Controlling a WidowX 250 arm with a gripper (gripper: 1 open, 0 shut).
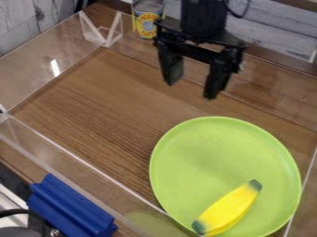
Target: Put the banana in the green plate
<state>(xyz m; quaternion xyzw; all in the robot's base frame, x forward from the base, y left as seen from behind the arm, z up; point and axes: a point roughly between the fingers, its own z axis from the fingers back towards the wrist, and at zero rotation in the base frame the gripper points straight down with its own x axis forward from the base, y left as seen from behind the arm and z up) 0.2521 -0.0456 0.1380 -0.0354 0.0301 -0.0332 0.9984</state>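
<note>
The yellow banana (pixel 231 209) with its dark tip lies inside the lime-green plate (pixel 210 153), near the plate's front edge at the lower right. My black gripper (pixel 196 76) hangs over the wooden tabletop behind the plate, pointing down. Its two fingers stand wide apart, open, with nothing between them. It is well clear of both banana and plate.
A clear plastic wall (pixel 37 65) rings the wooden work surface. A blue object (pixel 69 211) sits outside the front left wall. A yellow-labelled can (pixel 145 23) and a folded clear stand (pixel 102 31) are at the back.
</note>
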